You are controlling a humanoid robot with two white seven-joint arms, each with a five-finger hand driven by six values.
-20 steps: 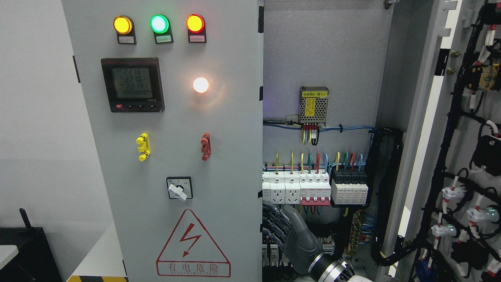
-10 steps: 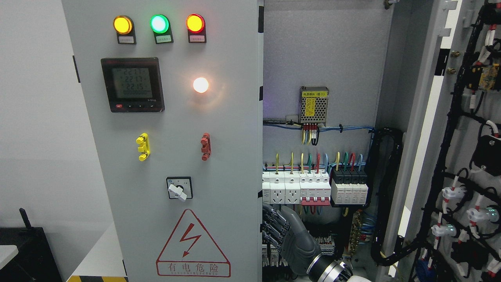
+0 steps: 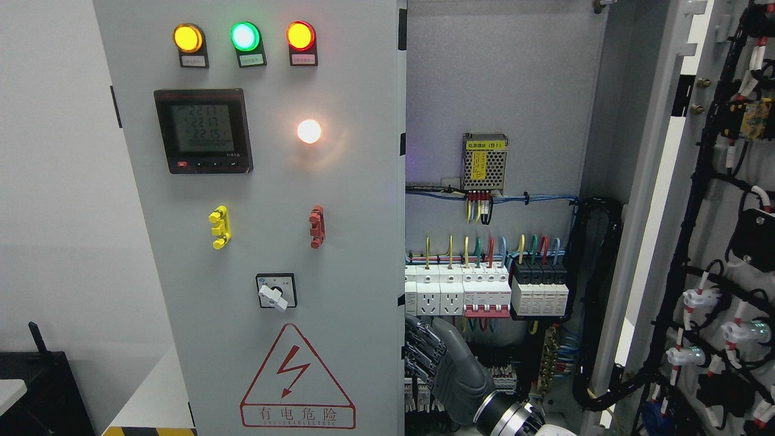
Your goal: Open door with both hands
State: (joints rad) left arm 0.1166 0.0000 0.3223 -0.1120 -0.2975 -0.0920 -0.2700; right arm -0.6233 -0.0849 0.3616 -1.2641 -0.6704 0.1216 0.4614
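The right hand [image 3: 445, 369] reaches up from the cabinet's bottom edge, its open fingers [image 3: 419, 351] behind the inner edge of the left door [image 3: 266, 242]; the right door [image 3: 714, 212] stands wide open.

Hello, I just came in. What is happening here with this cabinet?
A humanoid robot is opening an electrical cabinet. Its right hand is open, with its fingers behind the inner edge of the left door, low down. The right door already stands swung open, so the breakers and wiring inside show. The left hand is not in view.
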